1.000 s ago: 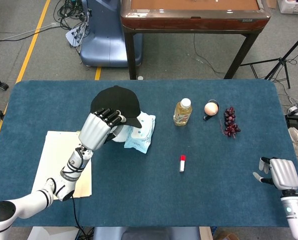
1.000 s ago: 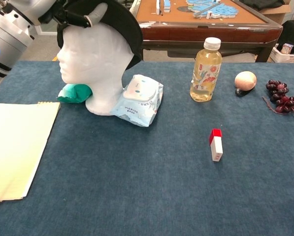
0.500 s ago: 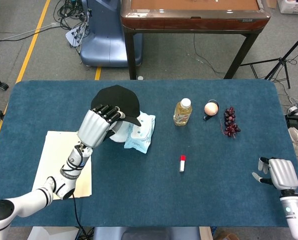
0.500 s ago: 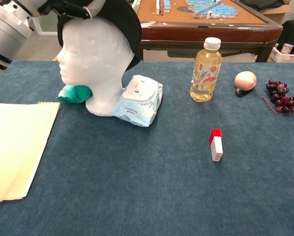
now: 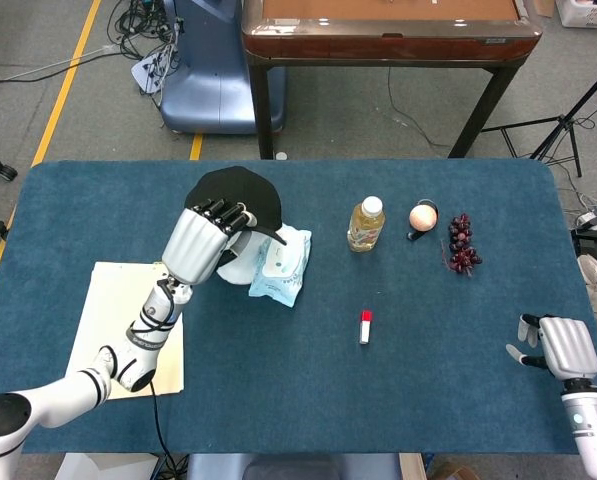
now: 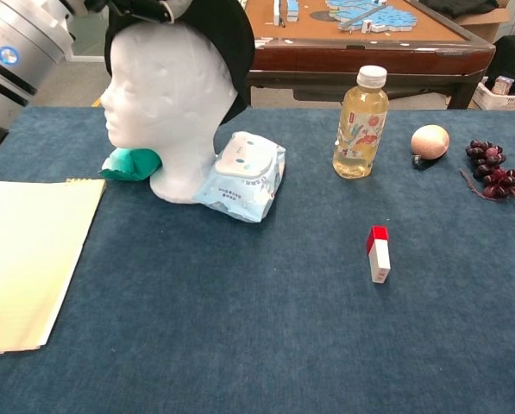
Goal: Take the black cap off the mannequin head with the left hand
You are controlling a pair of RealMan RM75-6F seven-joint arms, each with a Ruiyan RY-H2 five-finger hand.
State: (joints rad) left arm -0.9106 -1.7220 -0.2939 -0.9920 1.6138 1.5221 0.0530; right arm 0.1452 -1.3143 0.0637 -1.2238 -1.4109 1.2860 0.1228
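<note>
The robot's pretty sleek looking: the left hand [image 5: 206, 243] has a silver-grey metallic shell on the back with black fingers [image 5: 221, 211] tipped in silver. Its arm is glossy white segments split by black rings, and the chest view shows a small blue round logo. The right hand [image 5: 556, 347] has the same silver shell on a white wrist.

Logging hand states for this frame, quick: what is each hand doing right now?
Left hand: grips the black cap on the mannequin head.
Right hand: open, holding nothing.
</note>
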